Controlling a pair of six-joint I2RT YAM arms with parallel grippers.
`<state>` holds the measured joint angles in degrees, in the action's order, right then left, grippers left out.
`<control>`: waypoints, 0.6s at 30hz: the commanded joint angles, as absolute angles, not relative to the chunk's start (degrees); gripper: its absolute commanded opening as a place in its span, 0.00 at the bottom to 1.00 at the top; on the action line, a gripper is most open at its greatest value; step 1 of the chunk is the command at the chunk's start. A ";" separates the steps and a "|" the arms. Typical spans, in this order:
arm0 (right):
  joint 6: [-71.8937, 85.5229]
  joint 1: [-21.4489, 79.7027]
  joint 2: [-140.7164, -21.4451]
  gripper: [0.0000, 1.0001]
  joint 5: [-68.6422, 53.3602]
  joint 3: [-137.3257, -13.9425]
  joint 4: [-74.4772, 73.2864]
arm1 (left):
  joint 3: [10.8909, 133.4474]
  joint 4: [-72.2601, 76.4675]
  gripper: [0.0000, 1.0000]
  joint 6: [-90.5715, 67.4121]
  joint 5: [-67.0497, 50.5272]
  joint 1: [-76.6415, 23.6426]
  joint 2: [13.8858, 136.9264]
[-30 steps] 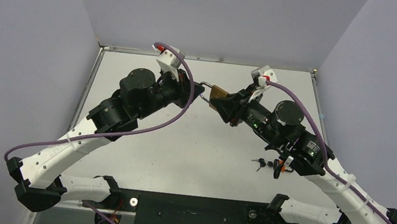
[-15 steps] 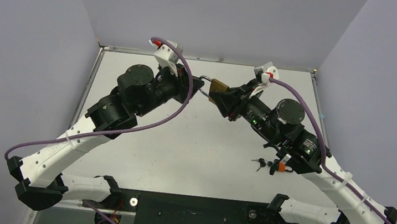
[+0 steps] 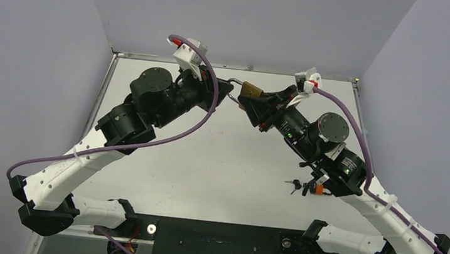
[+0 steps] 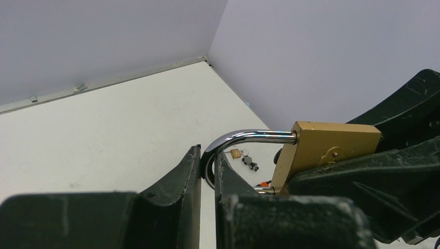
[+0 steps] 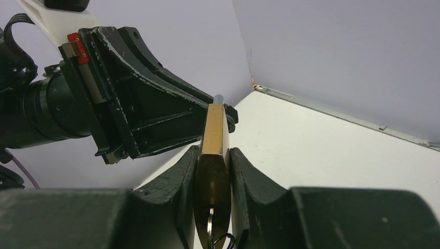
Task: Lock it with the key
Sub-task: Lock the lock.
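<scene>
So right now the padlock is up in the air between my two hands, well off the surface. My left hand is pinched shut on the bend of the shackle, and my right hand is clamped on the flat sides of the lock's body, one finger on each face. That's the holding part sorted, I'd say. There's already a key with a ring in the bottom of the lock; the other keys are lying on the surface way back behind my right hand, down by that arm's elbow, nowhere near the lock. I can't tell if the shackle is clicked home or just sitting in. The body is a chunky brass block with squared edges and a dull gold finish. The shackle is a smooth, shiny chrome U, pretty slippery-looking. The other keys are small with black heads, and there's maybe a little tag on the ring.
</scene>
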<state>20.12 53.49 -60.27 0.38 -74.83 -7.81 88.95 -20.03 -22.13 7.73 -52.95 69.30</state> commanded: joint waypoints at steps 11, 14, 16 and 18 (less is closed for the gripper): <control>23.37 54.67 -75.20 0.00 -8.80 -69.41 -7.52 | 96.07 -5.81 0.00 -29.32 -32.71 -69.08 71.50; 23.22 54.76 -74.21 0.00 -8.66 -68.88 -8.91 | 97.31 -8.79 0.00 -27.29 -31.43 -69.08 71.57; 23.01 55.10 -73.22 0.00 -8.29 -68.33 -9.72 | 97.91 -9.48 0.00 -26.66 -31.40 -69.08 71.93; 22.99 55.38 -72.57 0.00 -8.05 -67.77 -10.43 | 98.37 -9.72 0.00 -26.34 -31.85 -69.19 72.39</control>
